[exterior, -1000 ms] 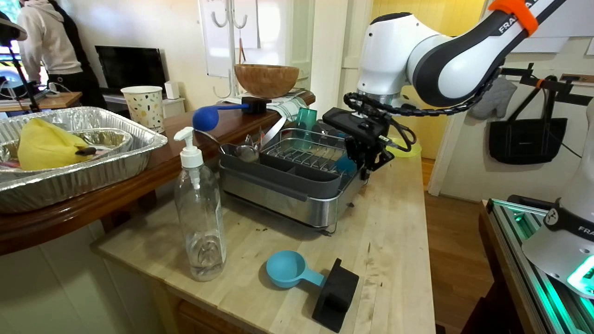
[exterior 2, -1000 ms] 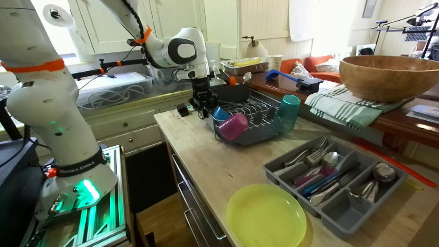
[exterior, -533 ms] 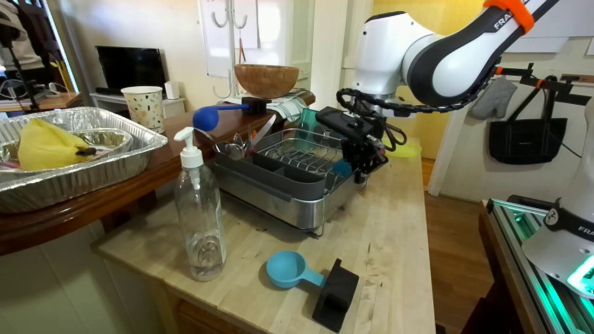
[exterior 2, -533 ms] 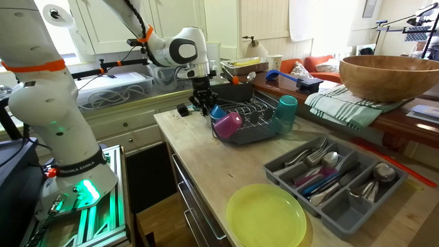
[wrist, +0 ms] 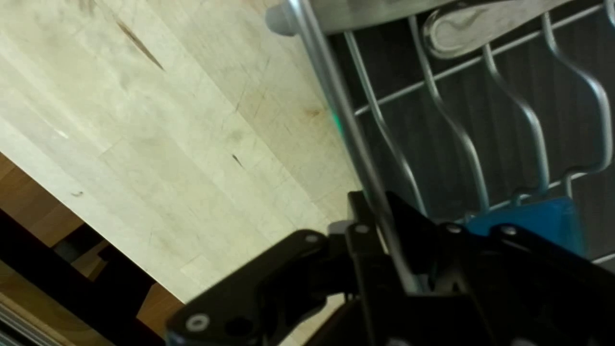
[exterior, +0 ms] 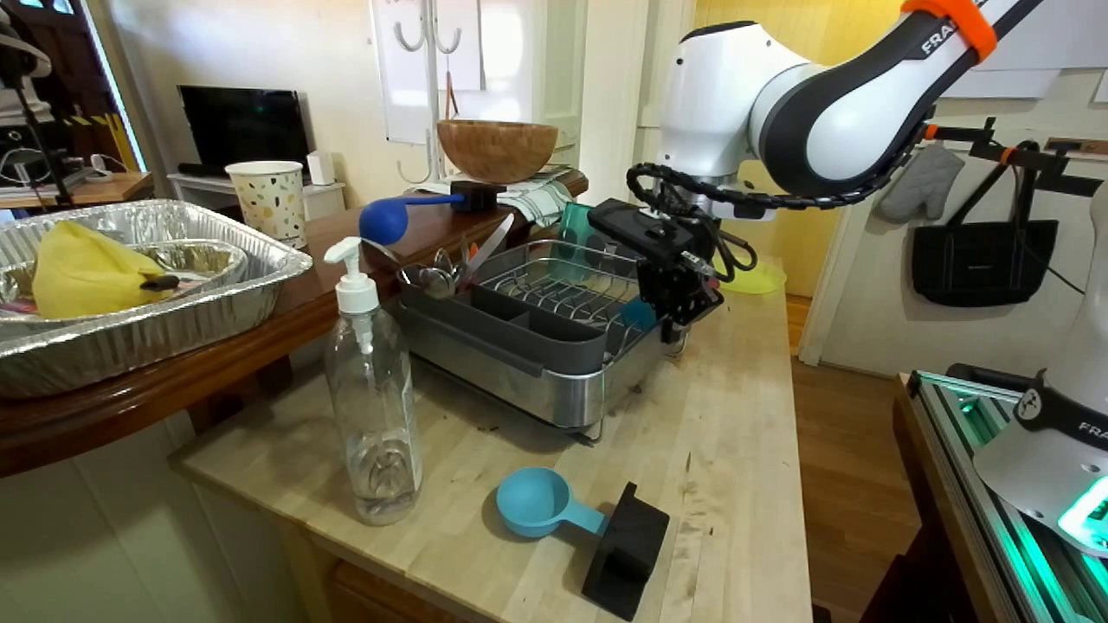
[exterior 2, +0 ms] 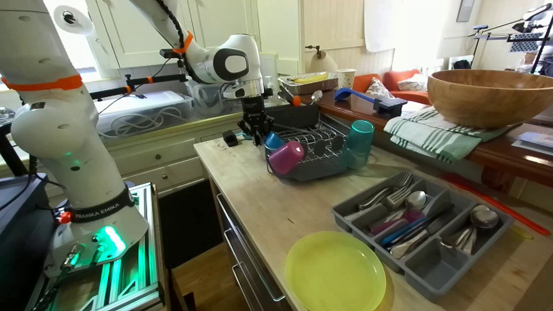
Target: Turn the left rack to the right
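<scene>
Far left in an exterior view, a foil pan [exterior: 173,342] sits up on the wooden ledge [exterior: 307,307] that runs along the left edge of the desk [exterior: 736,484], with a speckled paper cup [exterior: 271,201] just beside it! Down on the desk, a clear pump bottle [exterior: 374,415] stands upright close to the near edge, and farther along the ledge there's a blue ladle [exterior: 383,221]. Then the big piece, the wire dish rack [exterior: 567,402]: it stands in from the near edge, silver wall facing that way, left end close to the ledge, cutlery [exterior: 437,277] poking up there. In front of it, near that same edge, a pale blue measuring cup [exterior: 534,504], its handle meeting a black block [exterior: 628,554]. Over on the far side, a teal tumbler [exterior 2: 359,140] shows at the rack's corner by the ledge, while at the corner by the desk's right edge, the robot's side, a pink cup [exterior 2: 287,158] tilts, a blue cup [exterior 2: 274,141] next to it. And here are the fingers [wrist: 362,250], pinching the top wire of the rack's rim along the side that faces the right edge; the wrist view shows that wire running between them! The white robot arm [exterior: 723,112] hangs above. Last, far right, a yellow plate [exterior: 753,279] lies flat by the right edge, towards the far end.
</scene>
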